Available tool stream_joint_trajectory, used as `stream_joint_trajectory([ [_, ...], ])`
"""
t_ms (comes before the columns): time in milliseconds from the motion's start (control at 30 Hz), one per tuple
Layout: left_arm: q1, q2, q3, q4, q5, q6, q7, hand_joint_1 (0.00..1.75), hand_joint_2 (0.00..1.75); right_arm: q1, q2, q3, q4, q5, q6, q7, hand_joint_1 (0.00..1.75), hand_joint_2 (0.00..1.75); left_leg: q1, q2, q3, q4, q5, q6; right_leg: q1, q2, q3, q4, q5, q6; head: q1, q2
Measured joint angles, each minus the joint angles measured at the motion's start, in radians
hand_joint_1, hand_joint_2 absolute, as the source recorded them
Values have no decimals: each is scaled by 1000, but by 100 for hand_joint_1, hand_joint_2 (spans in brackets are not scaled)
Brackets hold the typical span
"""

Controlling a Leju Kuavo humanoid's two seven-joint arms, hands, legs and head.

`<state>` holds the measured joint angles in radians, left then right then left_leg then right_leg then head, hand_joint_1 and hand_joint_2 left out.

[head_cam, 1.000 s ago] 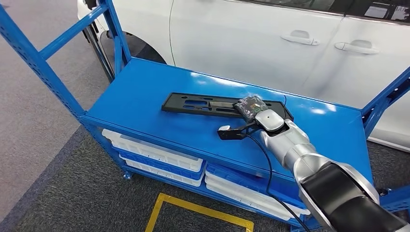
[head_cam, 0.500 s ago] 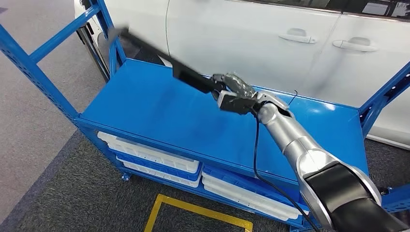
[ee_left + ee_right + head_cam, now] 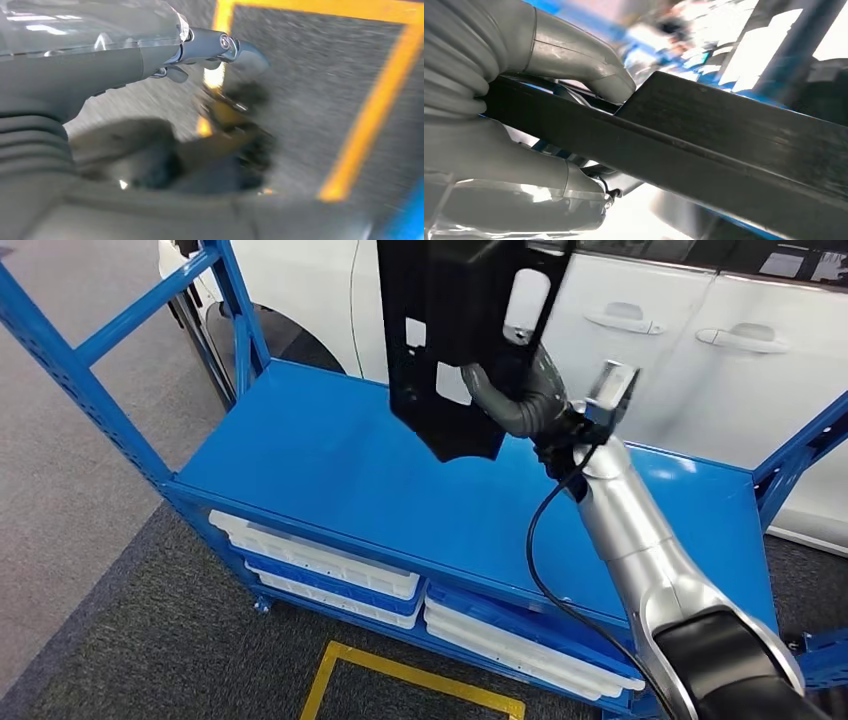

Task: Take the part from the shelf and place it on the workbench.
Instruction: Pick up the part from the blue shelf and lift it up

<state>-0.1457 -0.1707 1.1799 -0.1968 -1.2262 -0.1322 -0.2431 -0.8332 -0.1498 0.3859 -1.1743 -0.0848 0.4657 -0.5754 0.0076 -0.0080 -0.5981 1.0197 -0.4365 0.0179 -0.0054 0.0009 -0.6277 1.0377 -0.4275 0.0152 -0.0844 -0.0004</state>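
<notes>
Now airborne | the right robot hand (image 3: 520,390) grips the black part (image 3: 450,330), swung from lying flat on the blue shelf (image 3: 300,455) to upright above it | pickup done, carry to the workbench pending | left robot hand (image 3: 220,47) hangs empty, fingers loosely spread.

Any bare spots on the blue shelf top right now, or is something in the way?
The blue shelf top looks bare from the left uprights across to the right frame. The right hand holds the black part upright above its back middle, by the white car; passing there is tight. White bins fill the level below.
</notes>
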Motion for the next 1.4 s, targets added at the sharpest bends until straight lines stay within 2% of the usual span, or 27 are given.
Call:
stream_joint_trajectory([
  [67, -2, 0, 32, 0, 46, -63, -37, 0, 175, 89, -8, 3, -76, -49, 44, -19, 175, 175, 0, -1, 3, -3, -2, -10, 7, 0, 10, -20, -1, -10, 0, 0],
  [133, -3, 1, 58, 0, 69, -118, -79, 0, 175, 185, -15, 16, -129, -36, 65, -51, 175, 175, -1, 0, 5, 0, -11, -20, 2, 0, 18, -28, 0, -20, 0, 0],
  [167, -3, 2, 66, 0, 73, -137, -106, 0, 175, 229, -18, 29, -148, -20, 68, -63, 175, 175, -1, 1, -2, 21, -28, -25, -2, 0, 21, -33, 2, -26, 0, 0],
  [200, -3, 3, 72, 0, 71, -146, -144, 0, 175, 271, -20, 47, -165, -2, 64, -70, 175, 175, -1, 1, -20, 64, -55, -29, -5, 0, 24, -36, 3, -31, 0, 0],
  [267, -4, 3, 74, 0, 53, -126, -229, 0, 175, 348, -27, 88, -190, 23, 41, -74, 175, 175, 1, 2, -80, 198, -121, -34, -4, 0, 26, -37, 1, -37, 0, 0],
  [300, -4, 2, 72, 0, 43, -107, -266, 0, 175, 383, -33, 108, -200, 29, 29, -74, 175, 175, 2, 2, -109, 256, -141, -35, -3, 0, 26, -37, 0, -38, 0, 0],
  [333, -4, 2, 70, 0, 37, -90, -289, 0, 175, 411, -41, 124, -208, 31, 23, -75, 175, 175, 2, 2, -123, 283, -142, -35, -2, 0, 26, -36, -1, -39, 0, 0],
  [367, -4, 2, 69, 0, 34, -74, -297, 0, 175, 430, -49, 138, -217, 28, 21, -75, 175, 175, 2, 2, -117, 268, -123, -34, -1, 1, 26, -35, -1, -39, 0, 0],
  [400, -5, 2, 69, 0, 35, -59, -292, 0, 175, 442, -56, 150, -226, 22, 22, -75, 175, 175, 2, 2, -92, 216, -90, -30, 0, 3, 27, -35, -2, -38, 0, 0],
  [467, -6, 2, 69, 0, 41, -24, -267, 0, 175, 448, -68, 169, -242, 6, 27, -75, 175, 175, -1, 2, -20, 72, -28, -19, 3, 9, 29, -32, -4, -35, 0, 0],
  [533, -8, 2, 69, 0, 45, 5, -250, 0, 175, 453, -78, 182, -255, -5, 28, -74, 175, 175, -4, 1, 17, -2, -11, -11, 6, 12, 28, -30, -5, -27, 0, 0],
  [633, -6, 2, 69, 0, 43, 37, -222, 0, 175, 461, -92, 195, -270, -9, 29, -74, 175, 175, -3, 1, 22, -14, -8, 0, 4, 12, 26, -24, -9, -10, 0, 0],
  [667, -6, 1, 69, 0, 40, 53, -208, 0, 175, 462, -97, 198, -275, -9, 29, -74, 175, 175, -1, 2, 24, -17, -5, 5, 4, 11, 19, -6, -23, -5, 0, 0],
  [700, -5, 1, 69, 0, 38, 71, -193, 0, 175, 463, -103, 200, -281, -10, 28, -74, 175, 175, 1, 3, 25, -21, -2, 10, 3, 10, 3, 31, -47, 0, 0, 0],
  [800, 3, 1, 69, 0, 31, 115, -157, 0, 175, 473, -116, 206, -295, -16, 27, -73, 175, 175, 1, 6, 24, -22, -2, 15, -5, 9, -86, 224, -141, 10, 0, 0],
  [833, 8, 1, 69, 0, 27, 127, -145, 0, 175, 478, -120, 208, -298, -19, 27, -72, 175, 175, 1, 6, 24, -21, -2, 14, -7, 8, -105, 265, -151, 12, 0, 0],
  [867, 13, 1, 69, 0, 24, 138, -133, 0, 175, 482, -124, 209, -301, -21, 27, -72, 175, 175, 1, 6, 24, -21, -2, 14, -9, 7, -107, 269, -141, 13, 0, 0],
  [900, 17, 1, 69, 0, 21, 149, -119, 0, 175, 484, -129, 210, -303, -24, 27, -72, 175, 175, 2, 5, 25, -19, -3, 12, -10, 6, -89, 233, -114, 14, 0, 0],
  [967, 24, 1, 67, 0, 14, 176, -81, 0, 175, 485, -137, 211, -308, -30, 28, -71, 175, 175, 0, 4, 26, -14, -8, 5, -10, 3, -17, 90, -47, 11, 0, 0],
  [1000, 26, 1, 66, 0, 11, 191, -57, 0, 175, 485, -140, 211, -310, -34, 28, -70, 175, 175, -1, 4, 25, -10, -11, 1, -9, 3, 12, 30, -27, 7, 0, 0],
  [1033, 28, 1, 65, 0, 8, 206, -30, 0, 175, 485, -142, 211, -311, -37, 27, -69, 175, 175, -3, 4, 23, -8, -13, -4, -7, 2, 29, -5, -19, 2, 0, 0],
  [1133, 34, 1, 64, 0, 3, 239, 33, 0, 175, 486, -146, 211, -312, -42, 26, -67, 175, 175, -3, 4, 21, -5, -17, -19, -6, 3, 31, -18, -20, -16, 0, 0],
  [1200, 35, 1, 64, 0, -1, 248, 50, 0, 175, 486, -149, 210, -312, -43, 24, -67, 175, 175, -1, 4, 6, 36, -49, -29, -9, 1, 34, -24, -15, -28, 0, 0],
  [1300, 37, 1, 55, 0, -25, 253, 59, 0, 175, 494, -149, 210, -313, -44, 7, -65, 175, 175, 1, 4, -70, 222, -154, -39, -6, -2, 31, -24, -10, -37, 0, 0],
  [1333, 39, 1, 49, 0, -35, 255, 62, 0, 175, 500, -149, 209, -313, -44, 0, -65, 175, 175, 2, 4, -89, 270, -172, -40, -5, -2, 29, -22, -10, -37, 0, 0],
  [1367, 41, 1, 44, 0, -45, 258, 67, 0, 175, 507, -149, 207, -314, -44, -7, -64, 175, 175, 2, 4, -90, 283, -169, -39, -4, -2, 28, -20, -10, -38, 0, 0],
  [1400, 42, 1, 37, 0, -56, 264, 74, 0, 175, 515, -149, 204, -317, -43, -12, -64, 175, 175, 2, 4, -72, 254, -147, -36, -3, -2, 26, -18, -10, -38, 0, 0],
])
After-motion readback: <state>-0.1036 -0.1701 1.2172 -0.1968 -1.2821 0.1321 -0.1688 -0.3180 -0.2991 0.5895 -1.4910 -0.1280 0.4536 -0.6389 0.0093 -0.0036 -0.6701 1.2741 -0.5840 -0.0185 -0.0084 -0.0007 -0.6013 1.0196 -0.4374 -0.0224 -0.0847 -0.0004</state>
